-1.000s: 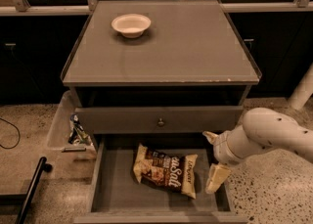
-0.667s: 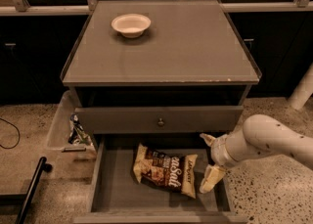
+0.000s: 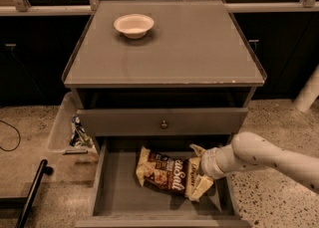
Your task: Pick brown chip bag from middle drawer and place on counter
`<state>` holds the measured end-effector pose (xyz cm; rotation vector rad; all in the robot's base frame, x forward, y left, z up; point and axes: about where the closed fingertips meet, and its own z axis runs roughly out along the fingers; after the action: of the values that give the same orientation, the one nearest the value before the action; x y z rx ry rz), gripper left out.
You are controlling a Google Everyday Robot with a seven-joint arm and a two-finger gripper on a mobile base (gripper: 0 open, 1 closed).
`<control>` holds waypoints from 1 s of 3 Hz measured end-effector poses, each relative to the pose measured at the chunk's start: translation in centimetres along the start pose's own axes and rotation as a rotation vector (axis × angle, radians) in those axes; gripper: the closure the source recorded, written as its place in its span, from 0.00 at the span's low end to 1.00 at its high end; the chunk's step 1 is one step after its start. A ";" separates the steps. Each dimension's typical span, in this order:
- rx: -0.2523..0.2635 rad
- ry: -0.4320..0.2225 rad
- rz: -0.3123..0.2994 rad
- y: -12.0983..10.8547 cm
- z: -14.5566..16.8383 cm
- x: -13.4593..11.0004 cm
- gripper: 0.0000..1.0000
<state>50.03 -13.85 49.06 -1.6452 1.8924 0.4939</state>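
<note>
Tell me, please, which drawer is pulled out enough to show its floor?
The lower one, the middle drawer, holding the brown chip bag, with the gripper at the bag's right end; the knobbed drawer above shows only its front.

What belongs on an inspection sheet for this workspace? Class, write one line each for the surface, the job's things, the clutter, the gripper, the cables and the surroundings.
Surface: the counter is flat and grey, with a slightly chipped front edge.
Job's things: the brown chip bag lies in the open middle drawer; it is not yet on the counter.
Clutter: a white bowl sits at the counter's back left; a clear bin holding small items stands on the floor left of the cabinet.
Gripper: the gripper is down in the drawer, open, with one finger on either side of the bag's right end.
Cables: one dark cable lies on the floor at far left.
Surroundings: speckled floor, dark cabinets behind, a black bar at lower left.
</note>
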 end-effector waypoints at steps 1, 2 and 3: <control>-0.011 -0.004 -0.061 1.2 3.1 0.1 0.00; 0.007 0.007 -0.140 1.8 6.0 0.2 0.00; 0.039 0.011 -0.183 1.1 8.0 0.5 0.00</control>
<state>50.34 -9.04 42.52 -1.7777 1.7269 0.3703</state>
